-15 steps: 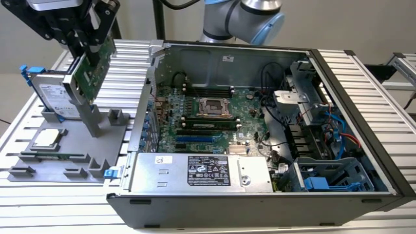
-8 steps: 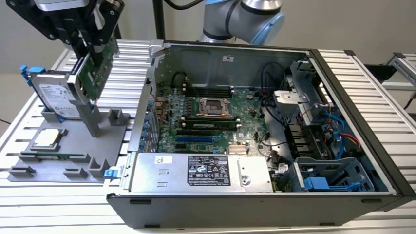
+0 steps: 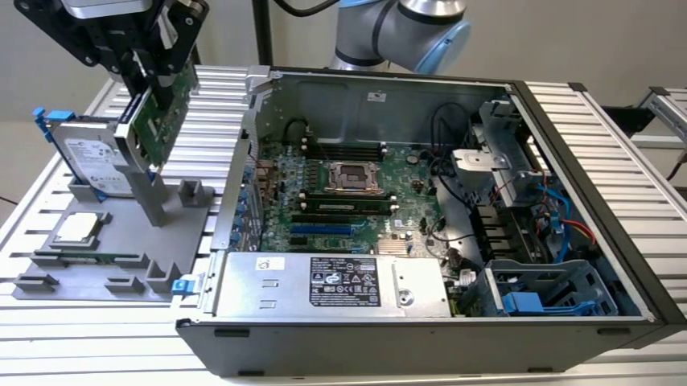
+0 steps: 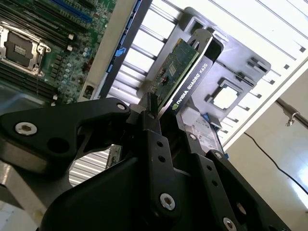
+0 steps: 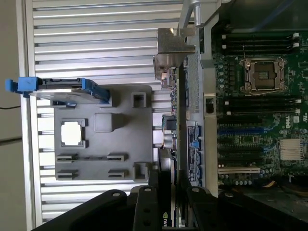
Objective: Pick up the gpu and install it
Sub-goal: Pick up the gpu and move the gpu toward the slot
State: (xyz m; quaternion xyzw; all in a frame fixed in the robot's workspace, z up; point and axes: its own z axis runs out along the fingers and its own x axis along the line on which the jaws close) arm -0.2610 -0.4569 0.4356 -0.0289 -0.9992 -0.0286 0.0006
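"Exterior view first: where is the gpu?"

"Up at the exterior view's left, tilted, pinched at its upper edge by the gripper, whose top is cut off by the frame. It hangs over the grey tray, just beside the hard drive. Whether its lower corner touches the tray's post, I cannot tell."

"And the second wrist view?"

"Black fingers are clamped on the card, its green face toward the motherboard. The gripper body hides the card's near end."

"First wrist view?"

"The gpu is edge-on, its silver bracket farthest away, between the tray and the computer case. Its near end vanishes behind the gripper."
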